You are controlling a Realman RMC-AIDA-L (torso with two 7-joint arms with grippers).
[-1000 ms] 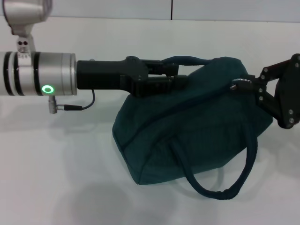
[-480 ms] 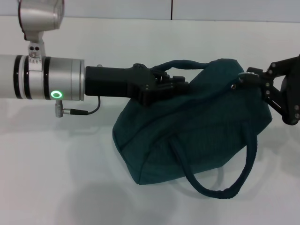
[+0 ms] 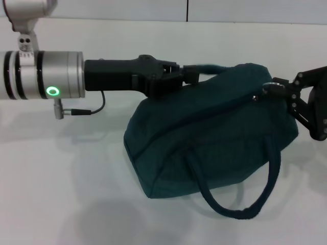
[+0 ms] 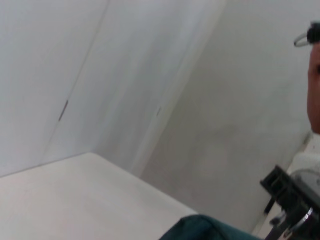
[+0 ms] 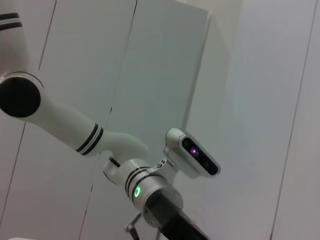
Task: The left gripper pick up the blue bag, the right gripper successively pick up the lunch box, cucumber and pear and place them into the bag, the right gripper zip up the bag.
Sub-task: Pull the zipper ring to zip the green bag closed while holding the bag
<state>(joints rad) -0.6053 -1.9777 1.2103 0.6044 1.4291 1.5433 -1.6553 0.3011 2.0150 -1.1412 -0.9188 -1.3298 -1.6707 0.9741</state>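
The blue bag [image 3: 214,132] sits on the white table, bulging, with its top closed along the zip. My left gripper [image 3: 190,75] reaches in from the left and is shut on the far cord handle [image 3: 214,68] at the bag's top. The near handle [image 3: 240,209] hangs loose in front. At the bag's right end, my right gripper [image 3: 277,87] is shut on the ring pull [image 3: 266,88] of the zip. The lunch box, cucumber and pear are hidden or out of view. A corner of the bag [image 4: 200,229] shows in the left wrist view.
The white table [image 3: 61,194] stretches around the bag, with a pale wall [image 3: 153,9] behind it. A thin cable [image 3: 89,109] hangs under my left wrist. The right wrist view shows only my left arm [image 5: 145,192] with its green light, against the wall.
My left arm slid right, then back left and slightly up, and shut on the handle. My right gripper drew the ring pull a little further right along the bag's end.
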